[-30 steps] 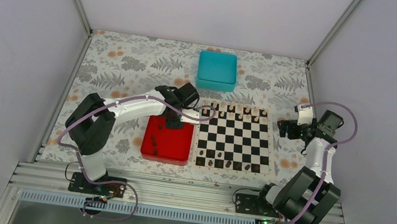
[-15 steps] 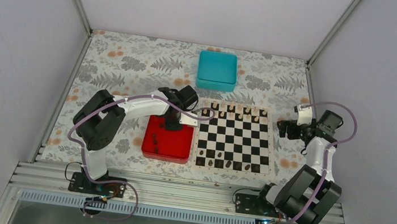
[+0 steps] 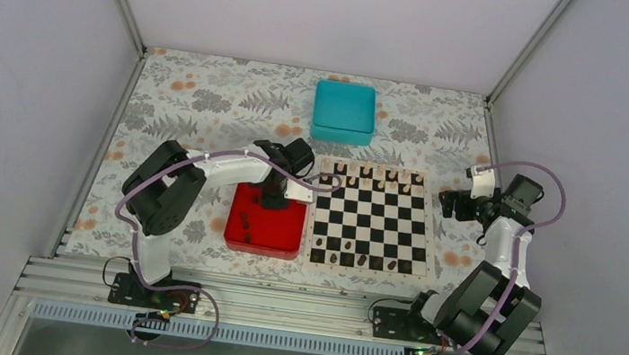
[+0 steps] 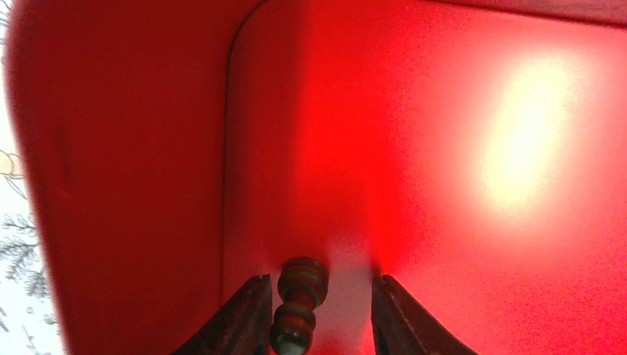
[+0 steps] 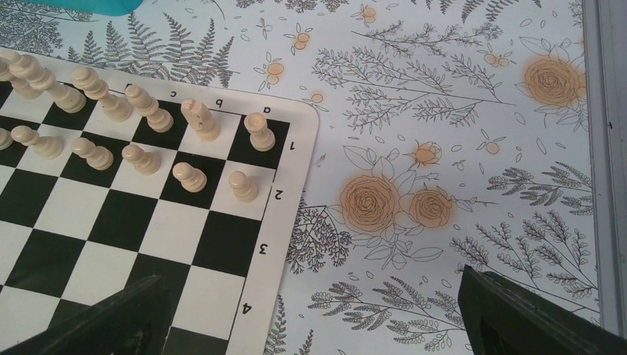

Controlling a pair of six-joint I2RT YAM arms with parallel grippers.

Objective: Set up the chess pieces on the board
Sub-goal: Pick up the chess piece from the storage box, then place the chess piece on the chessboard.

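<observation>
The left gripper point(image 4: 316, 292) sits low in the red tray point(image 4: 444, 222), jaws parted astride one dark chess piece point(image 4: 299, 285) near the tray's wall, seemingly not yet pinched, evidently to fetch it for the board point(image 3: 369, 216) alongside; the right gripper point(image 5: 314, 318) hangs wide open and empty off the board's far corner, clear of the work.

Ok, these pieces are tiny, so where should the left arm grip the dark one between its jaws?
Pinch the neck under its round knob, coming down from above. The dark piece seems to lie lengthwise between the left gripper's open jaws on the red tray, so its long sides face them.
</observation>
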